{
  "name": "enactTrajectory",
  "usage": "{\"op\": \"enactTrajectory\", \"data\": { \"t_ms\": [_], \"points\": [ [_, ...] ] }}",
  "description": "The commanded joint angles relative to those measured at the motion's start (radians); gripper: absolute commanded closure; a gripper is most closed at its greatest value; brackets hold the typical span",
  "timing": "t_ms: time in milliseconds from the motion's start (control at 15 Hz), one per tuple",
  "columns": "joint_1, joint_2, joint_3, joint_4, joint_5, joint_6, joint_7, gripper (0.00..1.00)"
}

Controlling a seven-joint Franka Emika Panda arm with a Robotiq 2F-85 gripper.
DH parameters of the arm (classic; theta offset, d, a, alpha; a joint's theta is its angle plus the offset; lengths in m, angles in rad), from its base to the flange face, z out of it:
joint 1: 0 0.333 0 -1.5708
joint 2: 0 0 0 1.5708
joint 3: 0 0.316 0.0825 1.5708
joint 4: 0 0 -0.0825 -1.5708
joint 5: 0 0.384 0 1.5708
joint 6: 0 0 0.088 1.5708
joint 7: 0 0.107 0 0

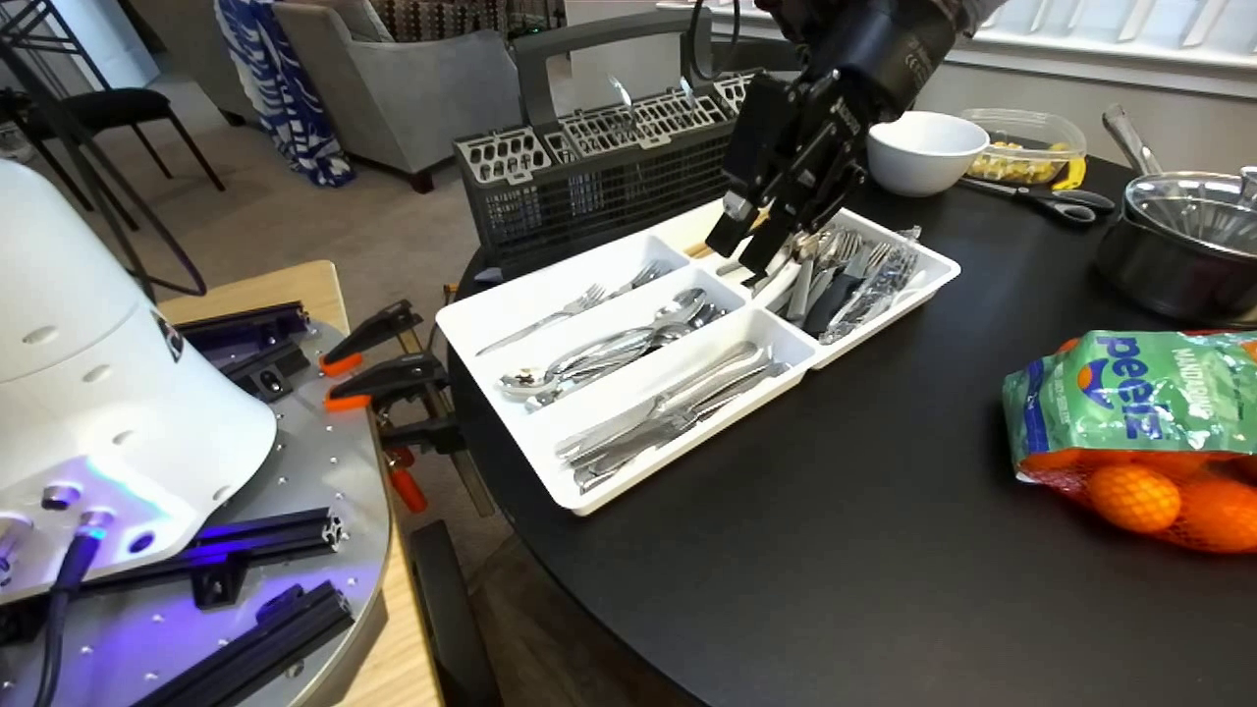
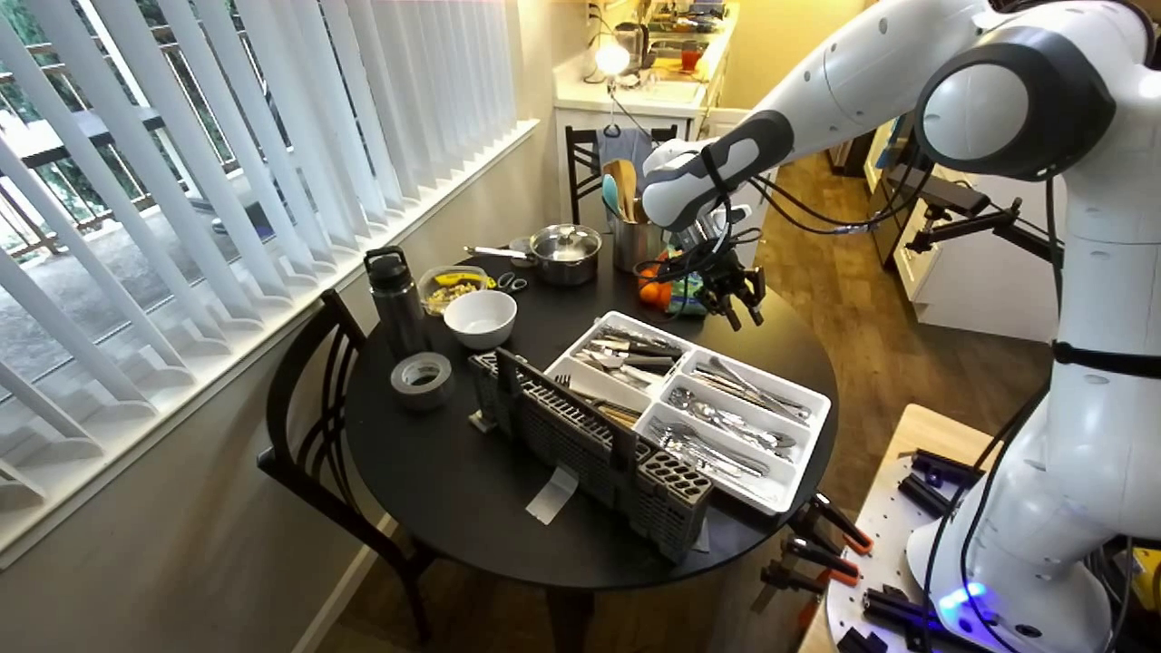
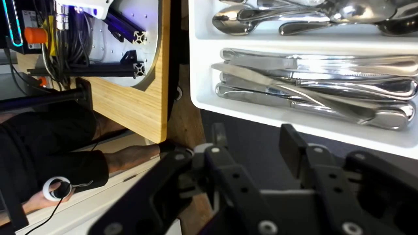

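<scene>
By the window blinds (image 2: 299, 136) stands a round black table (image 2: 435, 490), with a single white robot arm (image 2: 843, 82) reaching out over it. A dark, slotted dishwasher basket (image 2: 594, 462) stands along one long side of a white cutlery tray (image 3: 200, 81). Apart from the tray, on the tabletop, sits a bag of mandarins (image 1: 1139, 412). The gripper (image 3: 256, 142) hangs in the air, its jaws well apart with nothing between them, only dark tabletop showing through the gap. In the wrist view the fingertips (image 3: 289, 147) show just outside the tray's rim, on the long side away from the basket; how high above it they are I can't tell. Nearest to them in that view are the knives (image 3: 313, 81), just across the rim in the tray's outer compartment and a little to the right. Their long axis runs along the compartment, close to parallel with a line from one fingertip to the other, so the jaws look spread along the knives rather than across them. One on top lies aslant. Past the divider lie spoons (image 3: 362, 11).
</scene>
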Motion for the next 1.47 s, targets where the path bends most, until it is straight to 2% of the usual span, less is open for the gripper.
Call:
{"op": "enactTrajectory", "data": {
  "t_ms": [0,200,333,667,933,1200,1400],
  "points": [
    [0.025,-0.032,-0.013,-0.004,-0.052,0.029,0.043,0.24],
    [0.037,-0.099,-0.006,-0.022,-0.087,0.08,0.048,0.03],
    [0.047,-0.184,0.012,-0.065,-0.073,0.132,0.025,0.0],
    [0.092,-0.429,0.093,-0.241,-0.052,0.27,0.011,0.0],
    [0.117,-0.587,0.167,-0.404,-0.18,0.432,0.067,0.0],
    [0.104,-0.687,0.235,-0.533,-0.291,0.626,0.098,0.0],
    [0.092,-0.708,0.285,-0.603,-0.313,0.825,0.222,0.0]
  ]
}}
